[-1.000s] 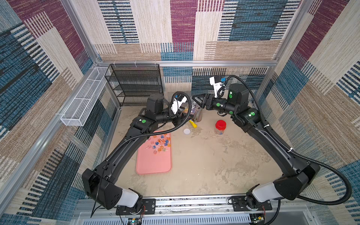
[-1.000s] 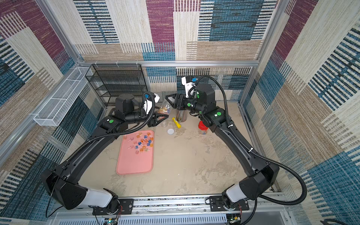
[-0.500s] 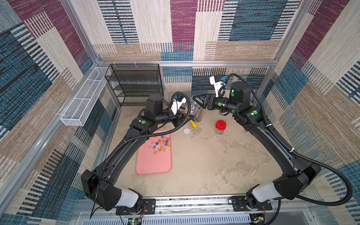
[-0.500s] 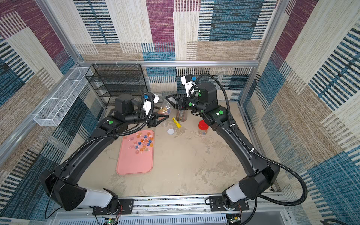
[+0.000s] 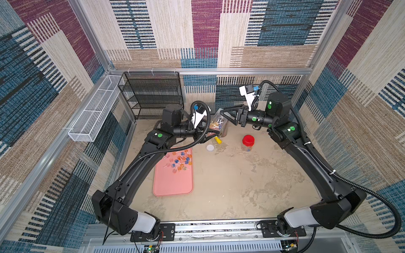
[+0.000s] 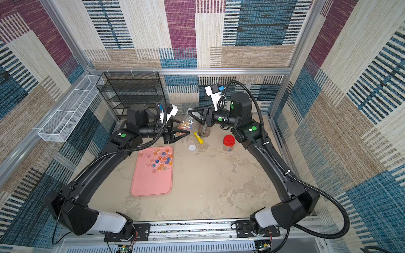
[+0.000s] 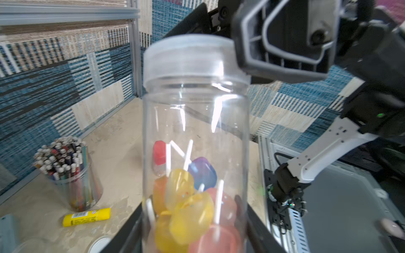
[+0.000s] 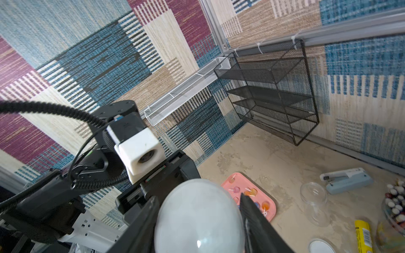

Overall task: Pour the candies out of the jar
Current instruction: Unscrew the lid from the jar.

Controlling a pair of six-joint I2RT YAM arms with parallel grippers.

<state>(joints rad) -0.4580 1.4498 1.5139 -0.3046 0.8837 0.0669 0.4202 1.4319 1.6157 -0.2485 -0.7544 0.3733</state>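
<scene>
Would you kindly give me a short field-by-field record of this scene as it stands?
left gripper: shut on clear jar
right gripper: shut on the jar's lid
candies: some inside jar, more on pink tray
nearby: red-lidded jar, loose white lid, glue stick, pencil cup

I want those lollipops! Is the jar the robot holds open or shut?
Shut. The cloudy lid sits on the jar, with the right gripper closed around it.
</scene>
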